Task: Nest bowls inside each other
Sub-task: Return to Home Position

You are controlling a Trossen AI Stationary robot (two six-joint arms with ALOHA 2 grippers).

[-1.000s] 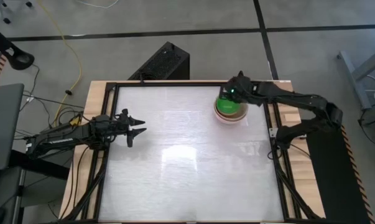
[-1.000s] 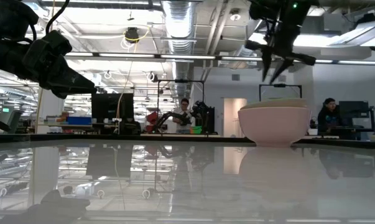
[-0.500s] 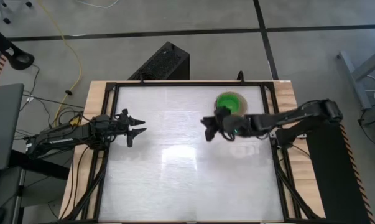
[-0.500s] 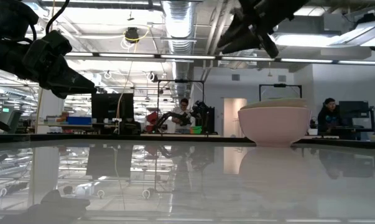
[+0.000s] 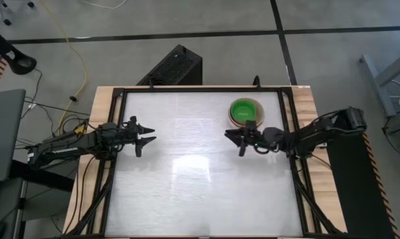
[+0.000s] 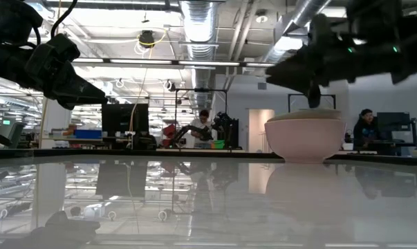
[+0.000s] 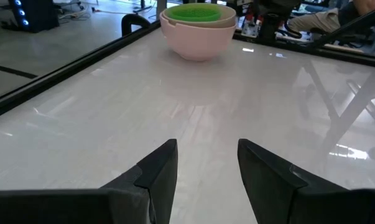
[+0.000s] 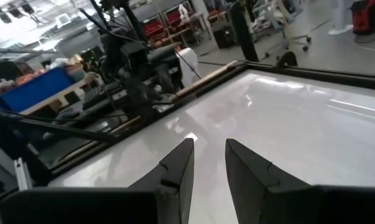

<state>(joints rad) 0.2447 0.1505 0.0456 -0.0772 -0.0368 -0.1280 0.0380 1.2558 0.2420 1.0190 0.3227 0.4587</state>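
Observation:
The bowls stand nested in one stack at the table's far right: a bright green bowl sits innermost, inside a grey-beige one, inside a salmon-pink outer bowl whose base rests on the table. In the low view only the pink bowl and a beige rim show. My right gripper hangs open just on the near side of the stack, level, pointing toward the table's left, with nothing between its fingers. My left gripper waits open at the left edge, pointing at the stack.
A black frame rail runs along the table's edges. The white tabletop stretches bare between the two arms and toward the near edge. A black box stands on the floor beyond the far edge. People sit in the room behind.
My right gripper has come down from above the bowl stack and swung toward the table's near edge. It has tipped from pointing down to pointing level toward the left. It went past the stack to the left, then drew back toward the right. The bowls have stayed in place.

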